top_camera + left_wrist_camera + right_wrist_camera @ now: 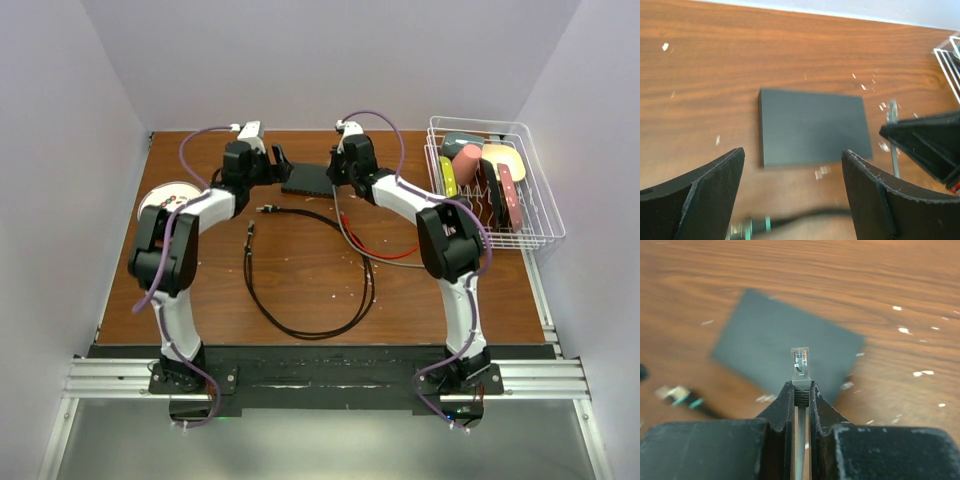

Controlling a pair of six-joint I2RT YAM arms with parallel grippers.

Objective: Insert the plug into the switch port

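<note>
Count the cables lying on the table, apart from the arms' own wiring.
3: black cable looped centrally, grey cable trailing from the right end effector, red cable beside the grey; more may be hidden.

The box (812, 127) is dark grey, the table (715, 60) brown wood-grain — the plug (800, 361) clear, grey-booted.

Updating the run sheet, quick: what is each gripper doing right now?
Left gripper: open, nothing between its fingers.
Right gripper: closed, holding the clear plug.
</note>
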